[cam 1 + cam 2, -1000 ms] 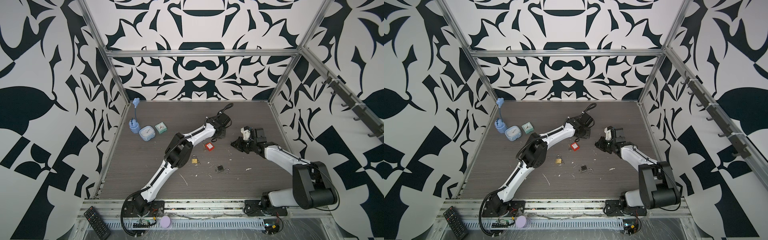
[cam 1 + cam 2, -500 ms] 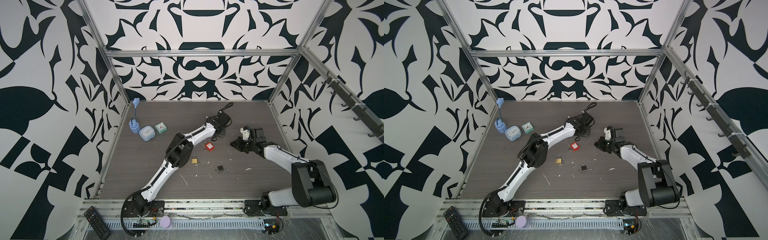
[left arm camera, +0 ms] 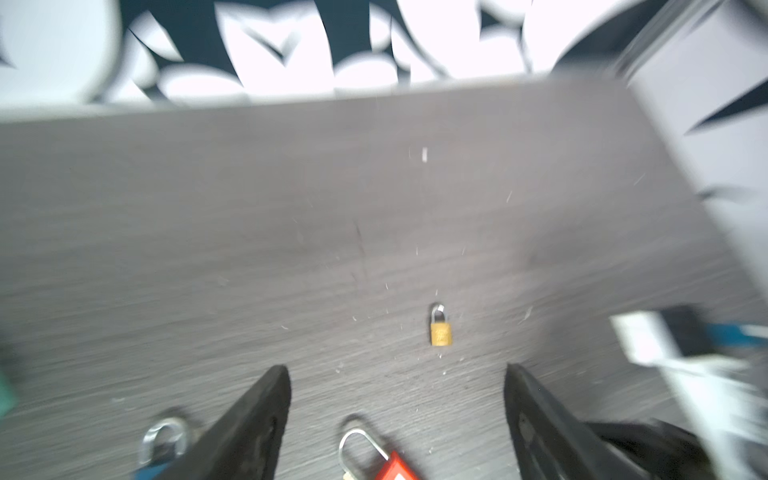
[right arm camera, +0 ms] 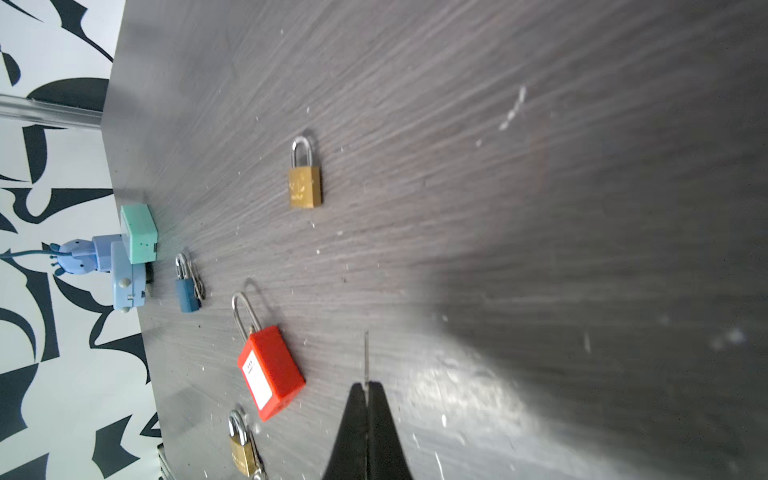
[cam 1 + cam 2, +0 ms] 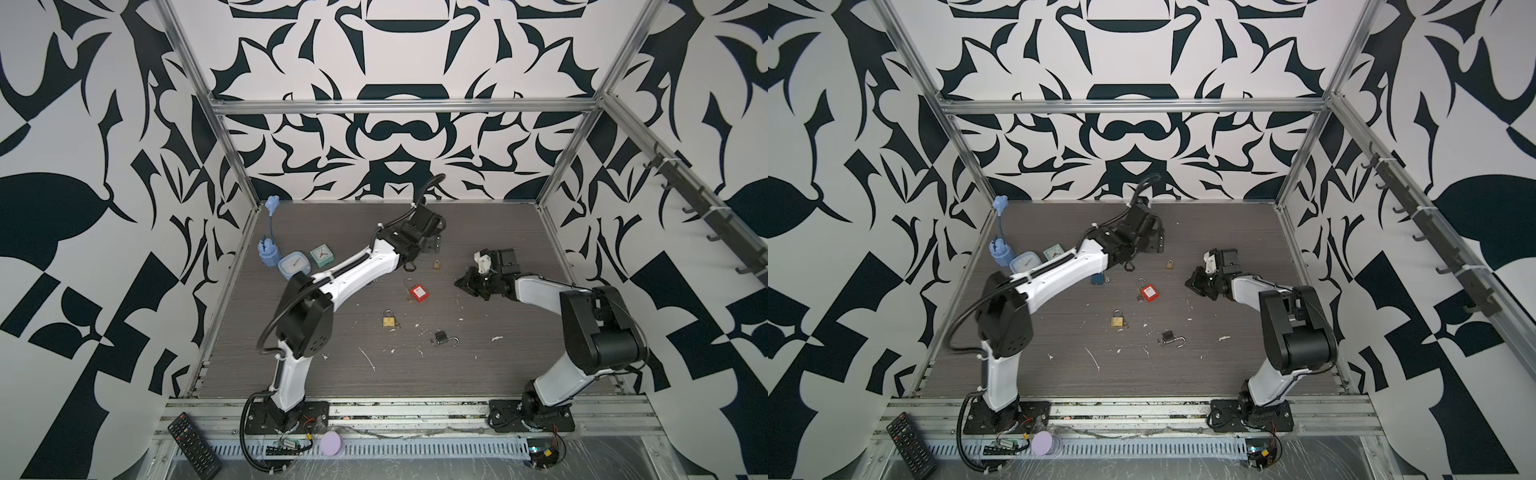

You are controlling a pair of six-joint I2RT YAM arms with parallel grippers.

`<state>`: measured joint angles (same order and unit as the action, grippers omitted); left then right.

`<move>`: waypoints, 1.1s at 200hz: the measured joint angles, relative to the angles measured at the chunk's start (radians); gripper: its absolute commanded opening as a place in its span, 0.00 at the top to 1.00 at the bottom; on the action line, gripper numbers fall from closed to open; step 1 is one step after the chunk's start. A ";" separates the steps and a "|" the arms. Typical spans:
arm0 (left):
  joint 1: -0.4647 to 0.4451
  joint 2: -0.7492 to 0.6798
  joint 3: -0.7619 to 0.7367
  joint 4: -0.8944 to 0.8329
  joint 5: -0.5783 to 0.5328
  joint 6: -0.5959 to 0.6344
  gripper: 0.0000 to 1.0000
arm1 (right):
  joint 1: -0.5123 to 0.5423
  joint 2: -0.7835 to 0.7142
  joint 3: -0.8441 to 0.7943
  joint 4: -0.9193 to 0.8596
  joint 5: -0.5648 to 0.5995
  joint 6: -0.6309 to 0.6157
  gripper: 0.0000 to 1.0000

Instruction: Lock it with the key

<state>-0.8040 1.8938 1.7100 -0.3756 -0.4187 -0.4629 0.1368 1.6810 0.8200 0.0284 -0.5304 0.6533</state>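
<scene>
My right gripper (image 4: 366, 384) is shut on a key (image 4: 366, 357), whose thin blade sticks out past the fingertips. It hovers low at the right in both top views (image 5: 467, 284) (image 5: 1196, 282). A red padlock (image 4: 270, 374) (image 5: 417, 292) lies to its left. A small brass padlock (image 3: 440, 332) (image 5: 436, 264) lies flat, shackle closed, just ahead of my left gripper (image 3: 397, 370) (image 5: 432, 245). That gripper is open with nothing between its fingers.
Other padlocks lie about: a blue one (image 4: 188, 291) (image 5: 1098, 279), a bigger brass one (image 5: 389, 319) (image 4: 243, 451), and a black one (image 5: 442, 336) with its shackle swung open. A teal clock (image 5: 321, 255), a blue clock (image 5: 294, 266) and a blue toy (image 5: 268, 251) stand at the back left.
My left gripper has gone from shut to open, and the small brass padlock now shows on the table in front of it. The right arm has moved a little.
</scene>
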 measured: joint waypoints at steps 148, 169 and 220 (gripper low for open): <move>0.072 -0.443 -0.624 0.200 -0.037 -0.030 0.16 | 0.024 0.357 0.413 -0.123 -0.008 -0.033 1.00; 0.083 -0.443 -0.624 0.200 -0.031 -0.031 0.16 | 0.041 0.370 0.438 -0.137 -0.007 -0.045 1.00; 0.092 -0.443 -0.624 0.200 -0.028 -0.033 0.16 | 0.054 0.373 0.445 -0.147 0.005 -0.067 0.92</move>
<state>-0.7116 1.4506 1.0859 -0.1761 -0.4469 -0.4957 0.1905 2.0544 1.2652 -0.1184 -0.5259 0.5861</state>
